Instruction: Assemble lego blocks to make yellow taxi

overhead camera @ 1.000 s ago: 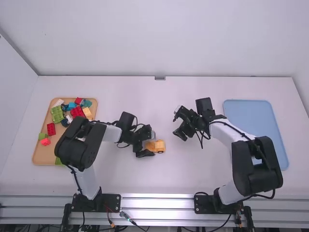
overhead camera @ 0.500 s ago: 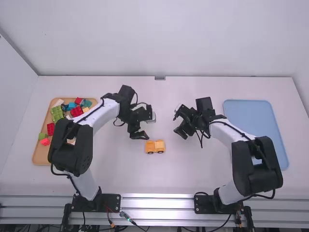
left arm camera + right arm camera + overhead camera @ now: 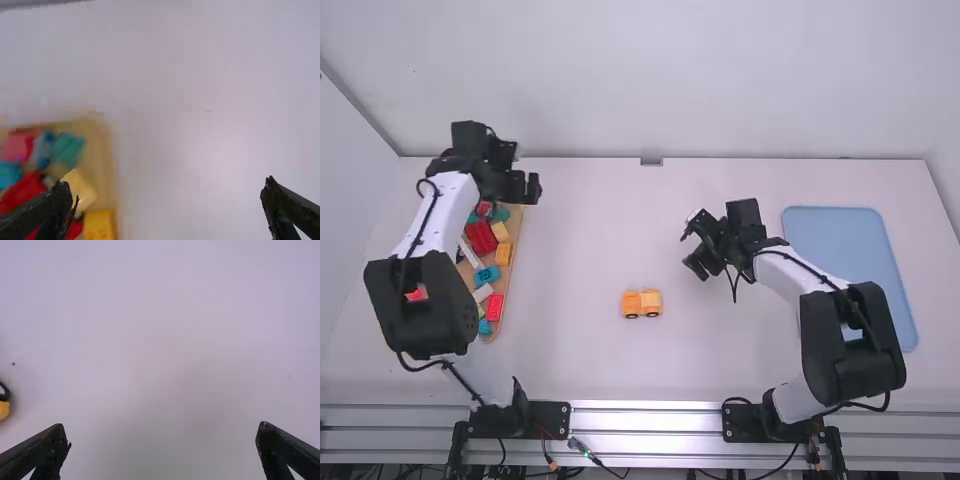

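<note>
In the high view the left arm covers part of the wooden tray (image 3: 516, 247). The yellow car (image 3: 641, 302) sits on the surface (image 3: 580, 350), well apart from the left end effector (image 3: 526, 190), nearer the right end effector (image 3: 691, 246); its long axis runs left-right, wheels facing the arm bases. In the left wrist view the fingers are wide apart, blocks (image 3: 79, 187) blurred. In the right wrist view the fingers are apart, a yellow bit (image 3: 4, 410) cut off.
</note>
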